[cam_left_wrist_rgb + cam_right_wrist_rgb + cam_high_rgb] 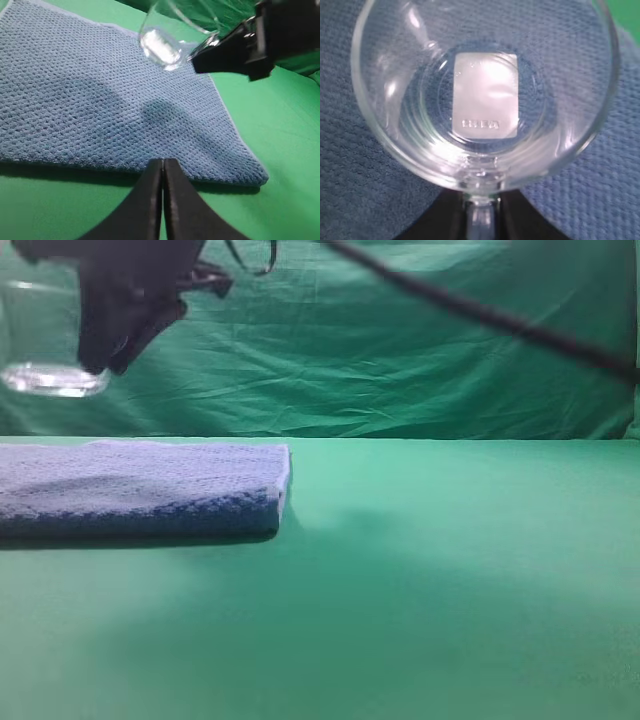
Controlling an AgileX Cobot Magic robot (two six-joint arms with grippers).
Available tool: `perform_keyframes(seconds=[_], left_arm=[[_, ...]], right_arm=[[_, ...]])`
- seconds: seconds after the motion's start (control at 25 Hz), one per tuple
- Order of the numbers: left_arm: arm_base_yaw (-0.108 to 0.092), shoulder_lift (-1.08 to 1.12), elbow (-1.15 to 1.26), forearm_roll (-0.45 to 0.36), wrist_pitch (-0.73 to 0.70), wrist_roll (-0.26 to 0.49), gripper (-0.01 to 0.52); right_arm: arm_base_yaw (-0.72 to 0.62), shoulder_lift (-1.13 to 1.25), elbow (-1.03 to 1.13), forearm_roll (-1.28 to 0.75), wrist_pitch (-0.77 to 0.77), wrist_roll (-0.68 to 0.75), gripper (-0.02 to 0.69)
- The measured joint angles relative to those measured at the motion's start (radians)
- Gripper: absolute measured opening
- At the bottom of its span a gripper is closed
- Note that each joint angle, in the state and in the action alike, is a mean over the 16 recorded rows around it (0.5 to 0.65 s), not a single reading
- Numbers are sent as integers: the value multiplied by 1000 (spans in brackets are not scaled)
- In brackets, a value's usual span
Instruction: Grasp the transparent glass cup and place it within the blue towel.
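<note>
Transparent glass cup [485, 95] gripped at the handle by right gripper [125, 315], hung above blue towel [140, 485]; left gripper [162, 167] closed, empty; risked tipping if dropped early

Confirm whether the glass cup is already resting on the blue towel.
No: the glass cup hangs held by the right gripper, clearly above the blue towel.

Green tabletop [450, 590], wrinkled green cloth backdrop [400, 360] (soft shadows)
</note>
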Motion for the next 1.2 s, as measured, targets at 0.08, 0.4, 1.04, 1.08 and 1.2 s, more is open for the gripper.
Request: perform_keyframes(seconds=[0.08, 0.4, 1.04, 1.08, 1.2], left_arm=[[0, 0, 0, 0, 0, 0, 0], [0, 0, 0, 0, 0, 0, 0], [0, 0, 0, 0, 0, 0, 0], [0, 0, 0, 0, 0, 0, 0], [0, 0, 0, 0, 0, 0, 0]], right_arm=[[3, 12, -7, -1, 5, 0, 147], [-2, -30, -53, -1, 103, 9, 277], [-115, -361, -98, -10, 460, 175, 22], [-125, -382, -92, -10, 476, 184, 12], [-157, -446, -61, -11, 518, 200, 0]])
